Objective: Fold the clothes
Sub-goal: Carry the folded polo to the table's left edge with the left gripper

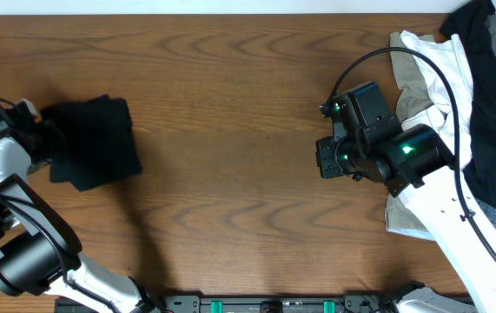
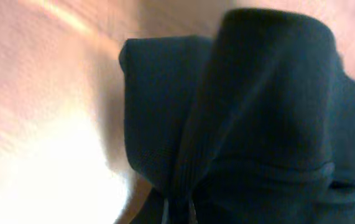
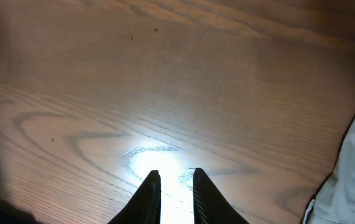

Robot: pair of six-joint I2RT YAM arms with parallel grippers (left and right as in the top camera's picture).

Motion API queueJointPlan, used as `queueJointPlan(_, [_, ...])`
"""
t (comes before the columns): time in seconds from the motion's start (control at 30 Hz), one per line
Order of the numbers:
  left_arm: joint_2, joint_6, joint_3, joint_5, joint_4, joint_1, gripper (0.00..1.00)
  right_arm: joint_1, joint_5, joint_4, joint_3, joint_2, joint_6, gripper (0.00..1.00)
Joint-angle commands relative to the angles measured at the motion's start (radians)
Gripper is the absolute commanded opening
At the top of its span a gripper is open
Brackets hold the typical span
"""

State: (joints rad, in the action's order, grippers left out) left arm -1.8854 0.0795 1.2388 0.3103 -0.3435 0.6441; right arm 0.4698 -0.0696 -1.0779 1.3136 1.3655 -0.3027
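From above, I see the polo shirt (image 1: 91,143) already a compact black bundle at the table's (image 1: 230,96) far left, the left gripper (image 1: 43,136) at its edge. I judge little folding remains. The right gripper (image 1: 324,159) hangs beside the white pile (image 1: 426,87). Only the left wrist shows jaws pinched on black fabric. Only the right wrist shows its narrow, empty gap.

The heap of white, beige and dark garments (image 1: 491,104) runs off the overhead view's right edge; the folded black cloth shirt (image 2: 258,106) is blurred at the left wrist
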Motion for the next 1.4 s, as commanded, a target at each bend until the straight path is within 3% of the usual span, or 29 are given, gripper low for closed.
queueJointPlan(0.0, [-0.019, -0.01, 0.088, -0.008, 0.001, 0.001, 0.12, -0.008, 0.014, -0.004, 0.001, -0.011, -0.01, 0.17])
queueJointPlan(0.03, [-0.019, -0.013, 0.106, -0.008, -0.009, 0.001, 0.23, -0.008, 0.014, -0.005, 0.001, -0.011, -0.014, 0.17])
queueJointPlan(0.1, [-0.019, -0.02, 0.159, -0.008, -0.066, 0.0, 0.68, -0.008, 0.014, -0.006, 0.001, -0.011, -0.015, 0.17])
queueJointPlan(0.17, [-0.018, -0.036, 0.206, -0.006, -0.117, 0.0, 0.91, -0.008, 0.014, -0.008, 0.001, -0.011, -0.015, 0.17])
queueJointPlan(0.2, [-0.017, -0.051, 0.232, -0.006, -0.15, 0.0, 0.98, -0.008, 0.014, -0.01, 0.001, -0.011, -0.015, 0.17])
queueJointPlan(0.43, [-0.015, -0.085, 0.29, 0.039, -0.36, -0.042, 0.99, -0.008, 0.021, -0.015, 0.001, -0.011, -0.014, 0.17])
queueJointPlan(0.47, [-0.015, -0.085, 0.287, 0.059, -0.396, -0.056, 0.96, -0.008, 0.021, -0.015, 0.001, -0.011, -0.014, 0.17])
queueJointPlan(0.5, [-0.015, -0.084, 0.285, 0.064, -0.424, -0.068, 0.84, -0.008, 0.021, -0.015, 0.0, -0.011, -0.014, 0.17])
queueJointPlan(0.53, [-0.015, -0.084, 0.281, 0.063, -0.456, -0.081, 0.53, -0.008, 0.021, -0.016, 0.0, -0.011, -0.014, 0.17])
queueJointPlan(0.6, [-0.015, -0.085, 0.268, 0.064, -0.493, -0.103, 0.09, -0.008, 0.021, -0.017, 0.0, -0.011, -0.014, 0.17])
queueJointPlan(0.83, [-0.019, -0.077, 0.192, 0.062, -0.479, -0.15, 0.06, -0.008, 0.04, -0.023, 0.0, -0.011, -0.014, 0.17])
queueJointPlan(1.37, [-0.076, -0.1, 0.089, 0.032, -0.351, -0.029, 0.06, -0.008, 0.044, -0.044, -0.001, -0.011, -0.014, 0.17])
